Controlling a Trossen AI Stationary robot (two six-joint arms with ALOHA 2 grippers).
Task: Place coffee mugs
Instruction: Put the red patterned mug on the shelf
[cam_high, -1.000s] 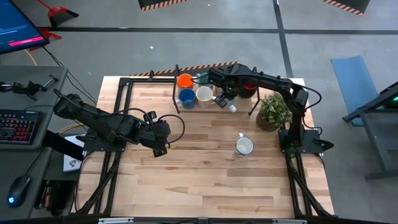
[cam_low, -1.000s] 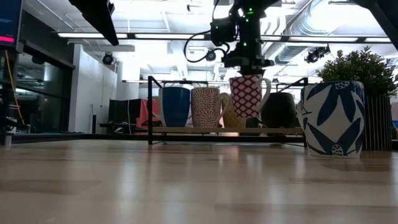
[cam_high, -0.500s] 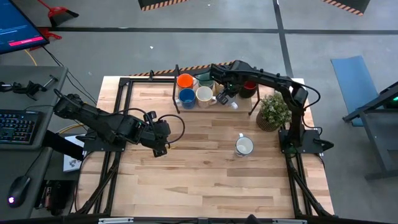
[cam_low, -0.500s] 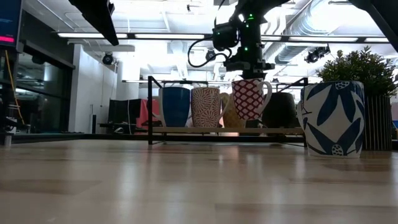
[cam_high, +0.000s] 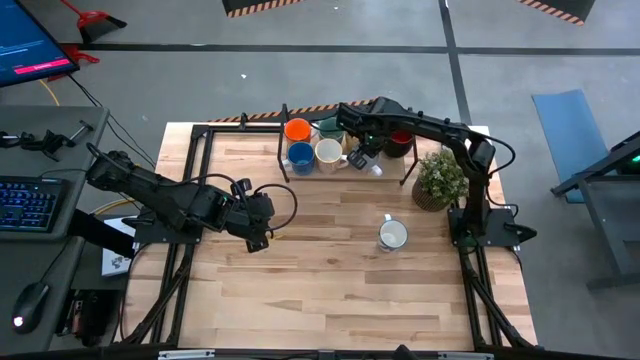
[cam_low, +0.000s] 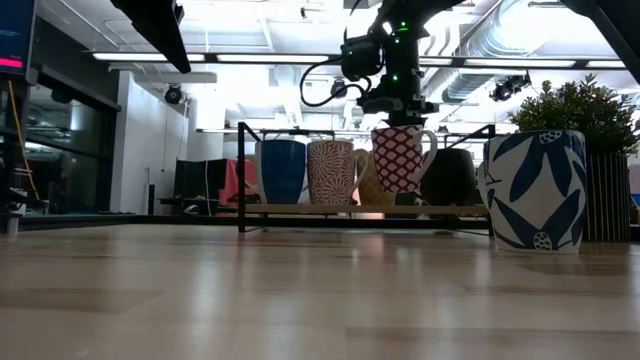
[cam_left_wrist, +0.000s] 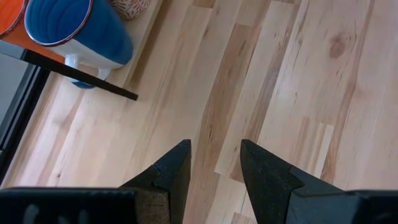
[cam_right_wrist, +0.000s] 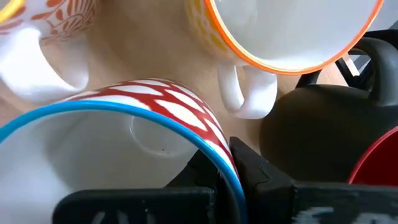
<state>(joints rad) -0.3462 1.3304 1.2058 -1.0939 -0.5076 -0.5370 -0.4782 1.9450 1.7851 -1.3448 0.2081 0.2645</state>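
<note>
Two dark jointed arms (looped black cables).

Standing at the table's (cam_high: 330, 270) right edge: a bushy potted plant (cam_high: 440, 178). Sitting off to the left: a keyboard (cam_high: 28, 203), a mouse (cam_high: 33, 297), and glowing above, seemingly a monitor (cam_high: 30, 45).

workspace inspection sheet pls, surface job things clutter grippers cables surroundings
surface: wooden table, mostly bare.
job's things: red-patterned mug held over rack beside blue mug and patterned mug; blue-leaf mug on the table.
clutter: potted plant.
grippers: right gripper shut on the red-patterned mug's rim; left gripper open, empty, over table.
cables: loop on left arm.
surroundings: keyboard, monitor.
</note>
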